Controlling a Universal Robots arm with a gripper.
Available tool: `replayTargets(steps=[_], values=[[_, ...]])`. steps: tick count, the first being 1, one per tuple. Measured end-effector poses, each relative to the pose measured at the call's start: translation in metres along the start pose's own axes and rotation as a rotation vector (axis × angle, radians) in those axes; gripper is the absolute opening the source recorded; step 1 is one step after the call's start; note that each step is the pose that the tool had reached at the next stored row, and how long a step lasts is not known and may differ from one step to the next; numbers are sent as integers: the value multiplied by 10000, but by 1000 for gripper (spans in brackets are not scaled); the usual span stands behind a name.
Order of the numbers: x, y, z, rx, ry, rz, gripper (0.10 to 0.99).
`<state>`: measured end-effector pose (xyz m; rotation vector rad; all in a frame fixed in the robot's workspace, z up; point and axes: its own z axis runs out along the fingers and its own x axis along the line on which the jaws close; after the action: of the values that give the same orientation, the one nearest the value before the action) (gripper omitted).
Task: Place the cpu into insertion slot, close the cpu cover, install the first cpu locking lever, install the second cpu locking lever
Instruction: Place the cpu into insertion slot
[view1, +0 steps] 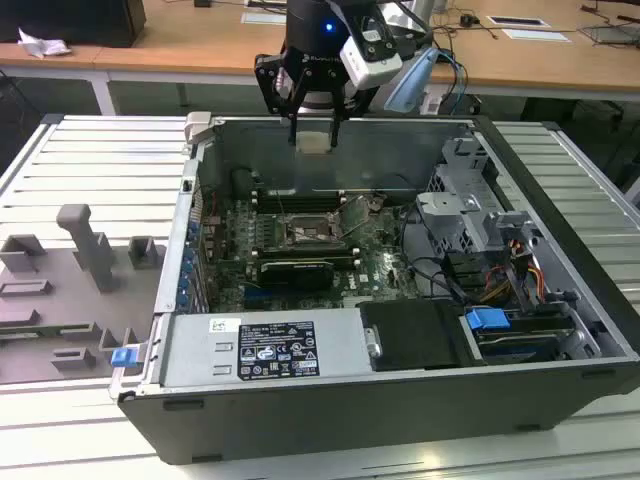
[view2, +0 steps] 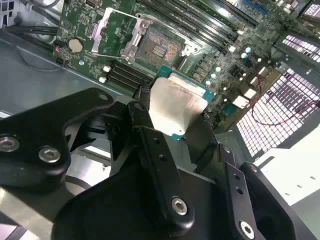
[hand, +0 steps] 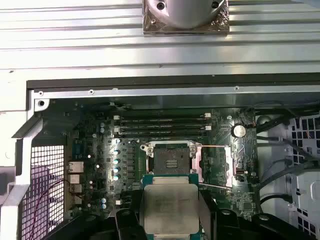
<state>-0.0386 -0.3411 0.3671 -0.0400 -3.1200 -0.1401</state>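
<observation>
Exterior view: hand (view1: 314, 138) clamped on the cpu (view1: 313, 145) above open case (view1: 350, 420) on slatted table (view1: 90, 170), wooden desks (view1: 200, 35) behind.

Your arm (view1: 322, 40) enters at the upper middle of the exterior view, with its black wrist section pointing straight down and a blue light lit on it. The end effector (view1: 314, 138) hangs below, and its two black fingers (view2: 150, 142) are closed on opposite edges of the cpu (view1: 314, 146). In both wrist views the chip lies flat between the fingertips, metal top facing the cameras.
</observation>
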Motion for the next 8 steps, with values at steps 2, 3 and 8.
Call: replayTargets(steps=[2, 3, 8], values=[[0, 0, 0, -5, -26, 291, 529], [0, 0, 1, -6, -35, 395, 529], [0, -1, 14, -6, -38, 471, 529]])
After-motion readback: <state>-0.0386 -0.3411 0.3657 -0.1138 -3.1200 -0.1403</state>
